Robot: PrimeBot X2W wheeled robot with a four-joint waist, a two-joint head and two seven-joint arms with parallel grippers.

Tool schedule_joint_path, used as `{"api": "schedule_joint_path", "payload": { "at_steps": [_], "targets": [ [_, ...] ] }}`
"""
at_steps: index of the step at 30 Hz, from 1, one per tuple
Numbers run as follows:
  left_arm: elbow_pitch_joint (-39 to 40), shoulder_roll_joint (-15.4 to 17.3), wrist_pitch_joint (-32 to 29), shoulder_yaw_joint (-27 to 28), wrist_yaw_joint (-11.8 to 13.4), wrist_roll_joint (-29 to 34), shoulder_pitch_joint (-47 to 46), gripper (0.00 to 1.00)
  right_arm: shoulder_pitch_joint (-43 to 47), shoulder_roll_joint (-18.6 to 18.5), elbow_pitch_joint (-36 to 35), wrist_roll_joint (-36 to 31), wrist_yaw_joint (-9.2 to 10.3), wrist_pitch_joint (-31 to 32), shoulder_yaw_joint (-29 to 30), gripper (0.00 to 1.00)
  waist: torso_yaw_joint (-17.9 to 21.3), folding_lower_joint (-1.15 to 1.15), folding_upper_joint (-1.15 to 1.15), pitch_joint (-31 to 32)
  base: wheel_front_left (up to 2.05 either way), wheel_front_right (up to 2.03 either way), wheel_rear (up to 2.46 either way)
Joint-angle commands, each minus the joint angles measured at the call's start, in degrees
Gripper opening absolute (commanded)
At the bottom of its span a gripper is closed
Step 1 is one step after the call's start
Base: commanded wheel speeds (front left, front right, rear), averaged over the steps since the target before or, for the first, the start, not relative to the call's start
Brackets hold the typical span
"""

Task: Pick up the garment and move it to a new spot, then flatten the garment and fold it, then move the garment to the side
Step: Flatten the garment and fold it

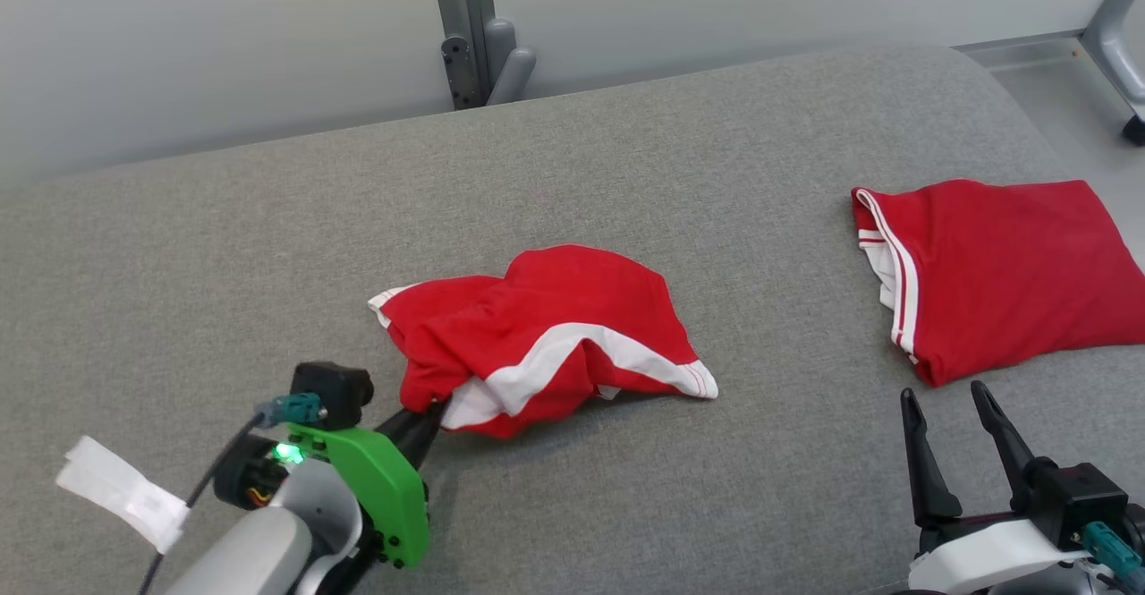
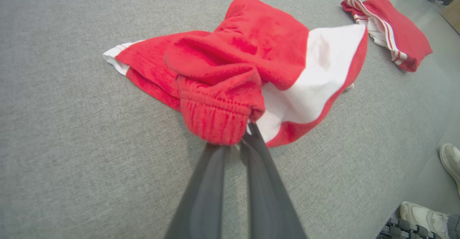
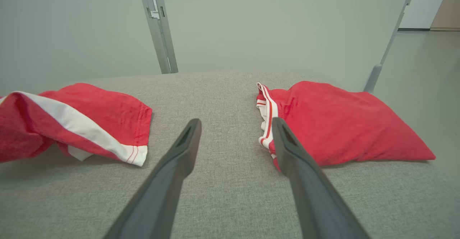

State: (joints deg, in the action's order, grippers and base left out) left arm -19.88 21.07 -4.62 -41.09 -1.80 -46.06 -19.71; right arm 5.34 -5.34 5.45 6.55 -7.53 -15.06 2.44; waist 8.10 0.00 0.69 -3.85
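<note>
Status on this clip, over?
Left gripper shut on crumpled garment. Right gripper open, empty. Folded garment lies apart, right side, not in the way.

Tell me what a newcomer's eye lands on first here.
The crumpled red-and-white garment in the middle of the grey surface, its near edge pinched by the left gripper. Next, a second red garment, folded, at the right, with the right gripper open just before it.

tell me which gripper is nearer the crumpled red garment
Left. The left gripper is shut on the crumpled garment at its near edge; the right gripper sits open off to its right, by the folded garment.
</note>
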Motion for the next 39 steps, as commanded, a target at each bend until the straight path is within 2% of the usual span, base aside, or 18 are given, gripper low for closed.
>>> {"api": "schedule_joint_path", "payload": {
  "at_steps": [1, 4, 7, 10, 13, 14, 15, 21, 25, 28, 33, 34, 39],
  "targets": [
    [3.97, 3.11, -2.69, 0.05, 1.24, 0.74, -1.0, 0.0, 0.58, -0.05, 0.04, 0.16, 0.09, -0.13, 0.05, 1.0, -0.47, 0.0, -0.69, 0.44, 0.0, 0.0, 0.0],
    [14.17, 10.36, -9.95, 0.44, 4.68, 2.51, -1.04, 0.0, 0.97, -0.03, 0.33, 0.07, 0.09, -0.13, -0.25, 1.0, -0.54, 0.0, -0.69, 0.86, 0.0, 0.0, 0.0],
    [20.3, 16.01, -16.53, 0.08, 8.39, 3.81, 0.86, 0.01, 0.78, -0.08, 0.57, 0.03, 0.09, -0.13, -0.66, 1.0, -0.26, 0.0, -0.69, 1.14, 0.0, 0.0, 0.0],
    [22.47, 16.65, -19.17, -1.32, 11.39, 3.88, 4.32, 0.16, 0.26, 0.0, 0.88, 0.18, 0.09, -0.13, -1.18, 1.0, 0.61, 0.0, -0.69, 1.16, 0.0, 0.0, 0.0],
    [20.83, 15.14, -18.21, -3.15, 13.23, 4.99, 7.33, 0.48, 0.69, 0.36, 1.11, 0.36, 0.09, -0.13, -0.93, 1.0, 1.1, 0.0, -0.69, 0.97, 0.0, 0.0, 0.0],
    [19.77, 14.45, -17.72, -4.25, 13.42, 5.68, 8.31, 0.62, 1.02, 0.41, 1.32, 0.28, 0.09, -0.13, -1.04, 1.0, 1.23, 0.0, -0.69, 0.85, 0.0, 0.0, 0.0],
    [18.71, 13.14, -17.09, -4.82, 13.72, 5.31, 9.28, 1.0, 1.22, 0.36, 1.48, 0.22, 0.09, -0.13, -1.08, 1.0, 1.31, 0.0, -0.69, 0.71, 0.0, 0.0, 0.0],
    [12.18, 9.67, -12.25, -5.91, 16.91, 8.14, 11.15, 1.0, 1.29, -0.19, 1.76, 0.23, 0.09, -0.13, -0.48, 1.0, 1.44, 0.0, -0.69, 0.05, 0.0, 0.0, 0.0],
    [10.89, 9.52, -8.93, -4.17, 19.25, 8.45, 12.28, 1.0, 1.41, -0.3, 1.62, 0.04, 0.09, -0.13, 0.14, 1.0, 0.8, 0.0, -0.69, 0.04, 0.0, 0.0, 0.0],
    [12.22, 9.37, -5.24, -2.26, 21.03, 8.02, 13.54, 1.0, 1.43, -0.2, 1.01, -0.11, 0.09, -0.13, 0.74, 1.0, 0.02, 0.0, -0.69, 0.59, 0.0, 0.0, 0.0],
    [16.44, 9.16, 2.94, 1.73, 25.61, 8.03, 18.04, 1.0, 1.26, -0.07, -1.85, 0.0, 0.09, -0.13, 2.77, 1.0, -1.81, 0.0, -0.69, 1.99, 0.0, 0.0, 0.0],
    [16.44, 9.16, 2.94, 1.73, 25.61, 8.03, 18.04, 1.0, 1.26, -0.07, -1.85, 0.0, 0.09, -0.13, 2.77, 1.0, -1.81, 0.0, -0.69, 1.99, 0.0, 0.0, 0.0],
    [18.97, 9.21, 12.86, 5.3, 28.62, 9.39, 22.44, 1.0, 0.81, -0.08, -6.16, -0.04, 0.09, -0.13, 5.25, 1.0, -4.55, 0.0, -0.69, 3.31, 0.0, 0.0, 0.0]
  ]
}}
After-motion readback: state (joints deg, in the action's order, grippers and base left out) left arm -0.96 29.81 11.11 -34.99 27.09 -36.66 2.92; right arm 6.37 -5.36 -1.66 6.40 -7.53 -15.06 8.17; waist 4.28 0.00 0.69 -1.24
